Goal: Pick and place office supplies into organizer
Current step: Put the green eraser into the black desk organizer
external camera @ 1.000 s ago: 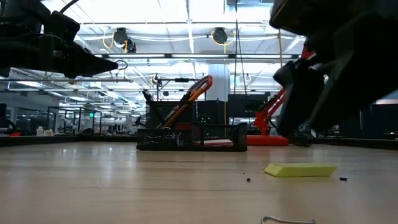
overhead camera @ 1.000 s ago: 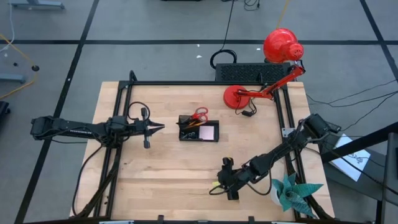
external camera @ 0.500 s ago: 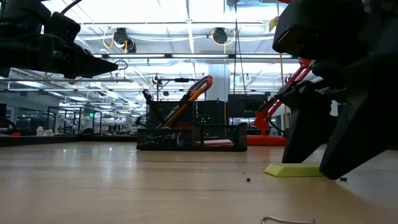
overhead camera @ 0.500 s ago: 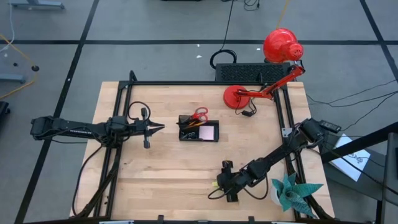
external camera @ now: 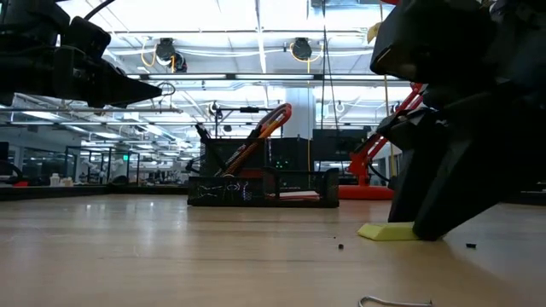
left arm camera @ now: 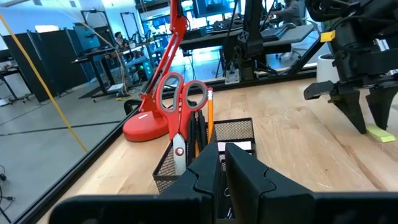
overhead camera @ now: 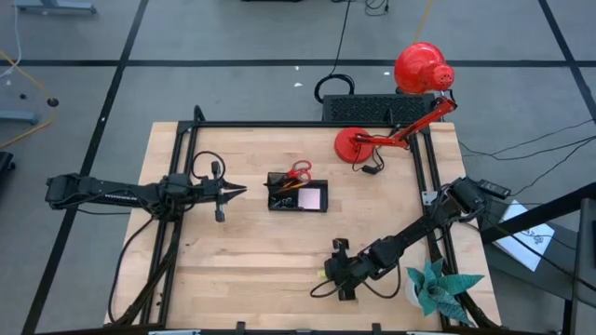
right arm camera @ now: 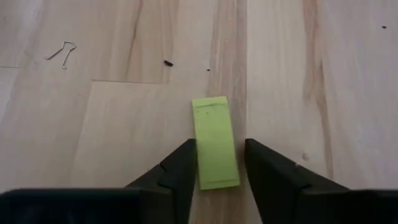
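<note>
right end effector (right arm camera: 216, 163): lower middle of the high view, down at the worktop (overhead camera: 251, 251); fingers (right arm camera: 177, 169) apart, one on each side of the yellow piece (right arm camera: 215, 142), not clamped on it
yellow piece: flat on the worktop, lower middle of the high view, well apart from the organizer; in the low view at right centre with the dark fingers standing over its right end
left end effector (overhead camera: 239, 191): left of centre in the high view, held above the worktop, tip pointing right toward the organizer; fingers together, nothing between them
organizer (overhead camera: 298, 194): black mesh tray, centre of the high view, slightly below middle; low view shows it at centre on the far side of the worktop
scissors (left arm camera: 177, 102): red handles, standing in the organizer's left part, handles up
pencils (left arm camera: 209, 112): orange and dark ones upright in the organizer next to the scissors
sticky-note pad (overhead camera: 314, 196): pink, lying in the right part of the organizer
bent wire clip (right arm camera: 61, 51): loose on the worktop, near the yellow piece, not touching; bottom centre of the low view
dark specks (external camera: 340, 247): tiny, on the worktop near the yellow piece, too small to identify
desk lamp (overhead camera: 410, 93): red, upper right of the high view, base on the worktop
paper plant (overhead camera: 438, 284): teal, lower right corner of the worktop
</note>
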`<action>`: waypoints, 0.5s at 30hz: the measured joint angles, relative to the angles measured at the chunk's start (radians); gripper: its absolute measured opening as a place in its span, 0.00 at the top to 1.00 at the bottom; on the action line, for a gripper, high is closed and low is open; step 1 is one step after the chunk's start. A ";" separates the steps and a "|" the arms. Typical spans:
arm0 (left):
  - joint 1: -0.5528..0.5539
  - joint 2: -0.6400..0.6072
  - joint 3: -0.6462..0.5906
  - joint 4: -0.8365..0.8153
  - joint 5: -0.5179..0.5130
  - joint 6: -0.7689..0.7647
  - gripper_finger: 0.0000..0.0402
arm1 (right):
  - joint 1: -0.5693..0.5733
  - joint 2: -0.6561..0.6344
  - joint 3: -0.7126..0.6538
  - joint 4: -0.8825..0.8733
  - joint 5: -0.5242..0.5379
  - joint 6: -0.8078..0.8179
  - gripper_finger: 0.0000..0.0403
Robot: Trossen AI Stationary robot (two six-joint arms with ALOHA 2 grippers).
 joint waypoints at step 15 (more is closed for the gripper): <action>0.000 0.000 0.000 0.000 0.000 0.007 0.91 | -0.005 -0.027 -0.004 0.012 0.017 -0.044 0.83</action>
